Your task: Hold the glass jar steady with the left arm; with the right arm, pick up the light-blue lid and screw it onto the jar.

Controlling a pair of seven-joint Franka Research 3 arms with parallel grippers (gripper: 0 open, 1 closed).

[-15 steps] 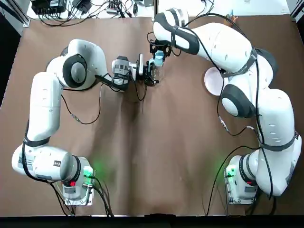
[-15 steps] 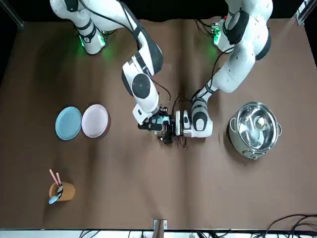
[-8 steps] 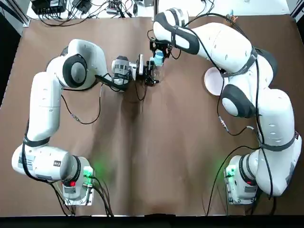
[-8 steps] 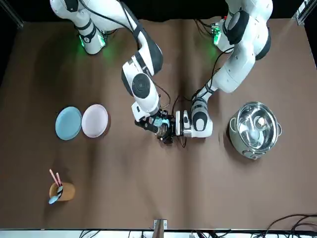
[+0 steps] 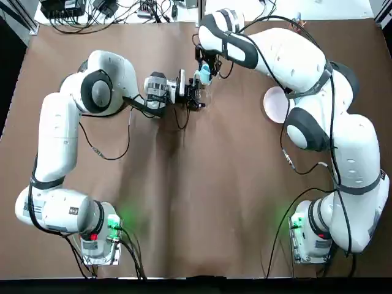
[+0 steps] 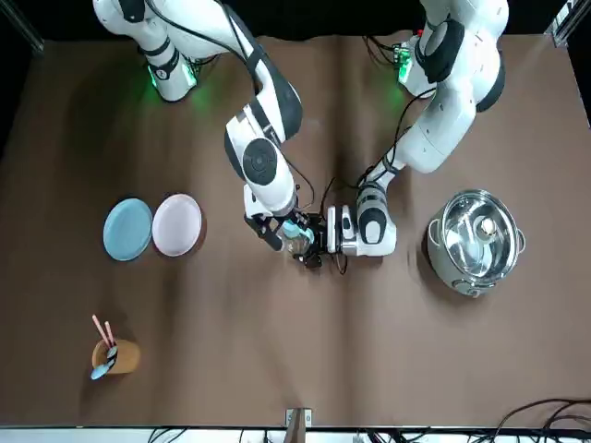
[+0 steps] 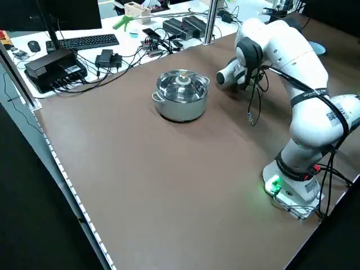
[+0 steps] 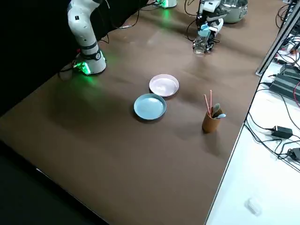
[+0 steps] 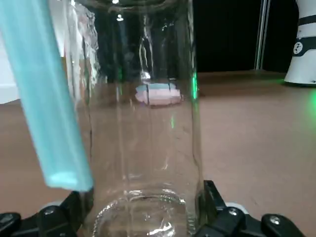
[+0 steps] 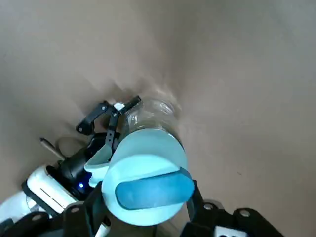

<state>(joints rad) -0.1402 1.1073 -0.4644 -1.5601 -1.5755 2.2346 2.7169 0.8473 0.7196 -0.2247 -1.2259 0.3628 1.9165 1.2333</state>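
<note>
Glass jar (image 9: 143, 123) upright on desk (image 5: 214, 184), base clamped between fingers of left gripper (image 5: 197, 97); left arm stretched low, wrist level. Light-blue lid (image 10: 145, 177) over jar's mouth, pinched by right gripper (image 5: 203, 72); right arm reaching over jar, wrist angled down.

- On my left wrist view the glass jar (image 9: 143, 123) runs past the top edge, mouth unseen.
- On my right wrist view the light-blue lid (image 10: 145, 177) hides part of the jar; contact I cannot judge.
</note>
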